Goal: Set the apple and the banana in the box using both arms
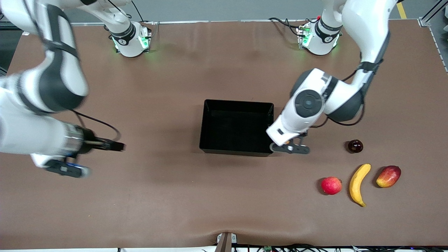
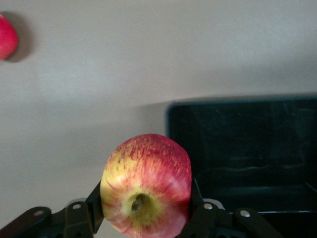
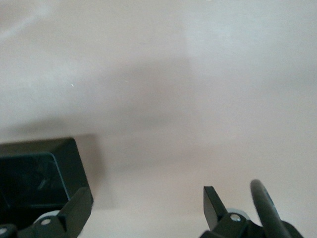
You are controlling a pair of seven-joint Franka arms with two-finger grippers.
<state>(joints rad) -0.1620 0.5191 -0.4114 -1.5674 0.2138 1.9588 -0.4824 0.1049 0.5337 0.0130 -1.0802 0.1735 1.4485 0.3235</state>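
Just right of centre in the front view, the left gripper (image 1: 287, 144) hangs over the table beside the black box (image 1: 210, 126), at the box's lower right corner, its fingers clamped on the streaked apple (image 2: 146, 184); the banana (image 1: 358, 183) lies at lower right between a pinkish-red apple (image 1: 331, 185) and a mango-like fruit (image 1: 388, 176), with a dark round fruit (image 1: 355, 146) above them. At the left edge the right gripper (image 1: 105, 144) moves over bare table, fingers spread and empty. Risk, as I judge it: the apple sits outside the wall, so an early release drops it on the table; a low carry could clip the rim. Room is generous: the box is empty, and the banana has open table below it.
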